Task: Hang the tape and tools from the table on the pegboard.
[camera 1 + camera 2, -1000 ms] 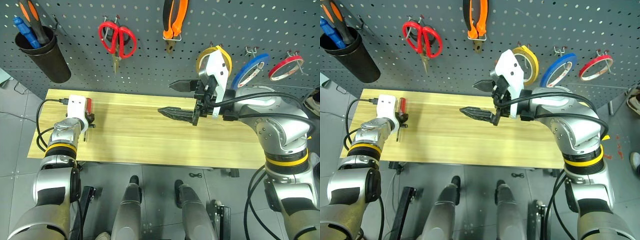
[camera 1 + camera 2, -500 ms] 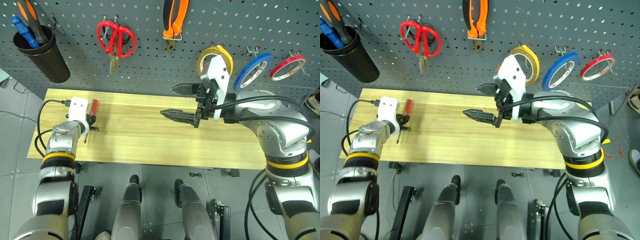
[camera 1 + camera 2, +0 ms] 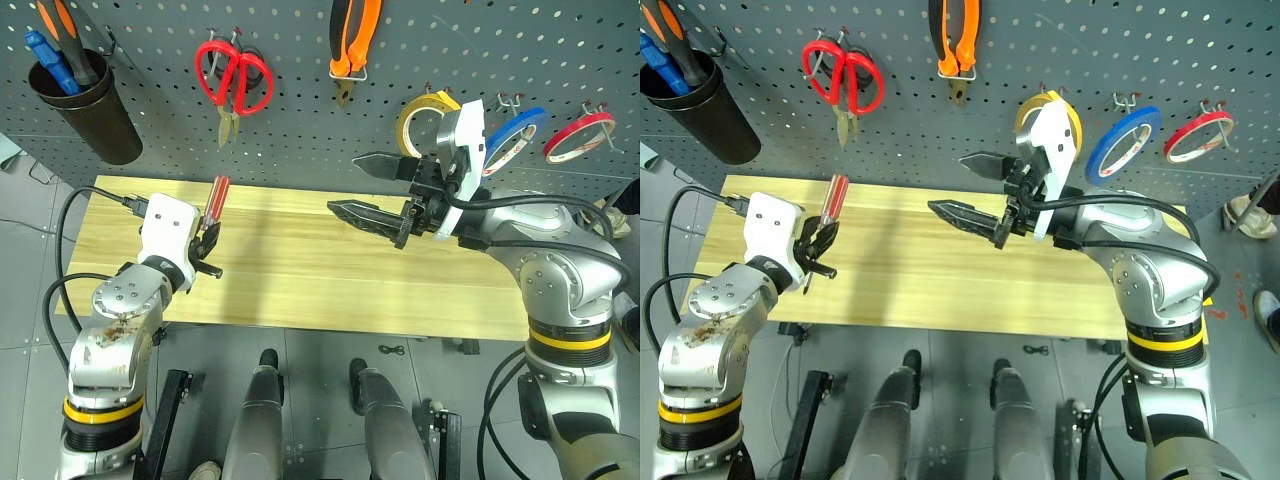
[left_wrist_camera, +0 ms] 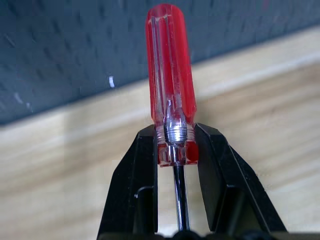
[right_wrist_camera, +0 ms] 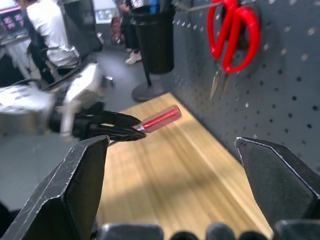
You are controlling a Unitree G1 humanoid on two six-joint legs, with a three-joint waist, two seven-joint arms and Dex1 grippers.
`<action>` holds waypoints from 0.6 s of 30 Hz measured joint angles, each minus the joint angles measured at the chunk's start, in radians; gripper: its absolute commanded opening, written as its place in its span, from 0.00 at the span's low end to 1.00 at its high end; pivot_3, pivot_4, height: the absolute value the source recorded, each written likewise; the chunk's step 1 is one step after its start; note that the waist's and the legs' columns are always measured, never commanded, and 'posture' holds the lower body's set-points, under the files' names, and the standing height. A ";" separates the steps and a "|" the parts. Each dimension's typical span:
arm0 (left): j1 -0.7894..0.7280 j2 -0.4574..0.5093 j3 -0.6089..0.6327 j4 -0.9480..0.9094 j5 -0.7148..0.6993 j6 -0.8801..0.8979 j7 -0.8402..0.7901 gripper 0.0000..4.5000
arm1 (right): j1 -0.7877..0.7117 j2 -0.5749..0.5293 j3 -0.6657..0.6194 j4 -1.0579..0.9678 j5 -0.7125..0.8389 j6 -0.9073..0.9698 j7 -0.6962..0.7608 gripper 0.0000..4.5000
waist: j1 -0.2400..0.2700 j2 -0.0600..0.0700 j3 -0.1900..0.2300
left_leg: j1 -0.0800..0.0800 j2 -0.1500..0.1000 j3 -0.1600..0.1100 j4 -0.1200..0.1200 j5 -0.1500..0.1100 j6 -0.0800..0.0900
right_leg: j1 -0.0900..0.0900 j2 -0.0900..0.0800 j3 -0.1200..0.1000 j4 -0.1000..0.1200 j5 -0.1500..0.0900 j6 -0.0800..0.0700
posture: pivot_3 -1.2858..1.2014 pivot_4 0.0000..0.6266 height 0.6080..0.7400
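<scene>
The left gripper is clamped on the slim screwdriver with the clear red handle, its two black fingers pinching the base of the handle where the metal shaft begins. The screwdriver is lifted off the light wooden plank table, with its handle pointing up toward the dark grey-blue perforated pegboard and its shaft running back between the fingers.

The right gripper hovers above the middle of the table, its fingers spread wide apart with nothing between them, pointing toward the robot's left.

On the pegboard, the red-handled scissors hang from a hook with their blades pointing down. The pliers with orange-and-black handles hang to the right of them. Further right, a thick yellow roll of tape sits on a hook, partly behind the right arm's white wrist housing. The thin flat blue ring of tape hangs beside it, and a red ring of tape hangs further right again. At the far left, a black cup fixed to the pegboard holds orange-handled and blue-handled tools.
</scene>
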 measured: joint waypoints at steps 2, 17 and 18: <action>0.017 -0.007 0.009 -0.063 0.026 -0.020 0.040 0.14 | -0.018 0.016 -0.017 0.006 0.000 -0.022 -0.017 1.00 | 0.003 0.000 0.000 | 0.000 0.000 0.000 -0.001 0.000 -0.001 | 0.000 0.000 0.000 0.000 0.000 -0.001 | 0.60 0.59 1.00; -0.481 0.092 0.037 0.189 0.243 -0.313 0.256 0.14 | -0.258 0.134 -0.029 0.209 0.004 -0.177 -0.021 1.00 | 0.041 -0.009 -0.022 | 0.000 0.000 0.000 -0.004 0.005 -0.005 | 0.000 0.000 -0.002 -0.004 0.006 -0.004 | 0.61 0.51 1.00; -0.517 0.093 0.038 0.251 0.243 -0.340 0.260 0.14 | -0.281 0.146 -0.028 0.231 0.000 -0.186 -0.023 1.00 | 0.041 -0.009 -0.022 | 0.000 0.000 0.000 -0.004 0.006 -0.006 | 0.000 0.000 -0.003 -0.004 0.006 -0.005 | 0.61 0.49 1.00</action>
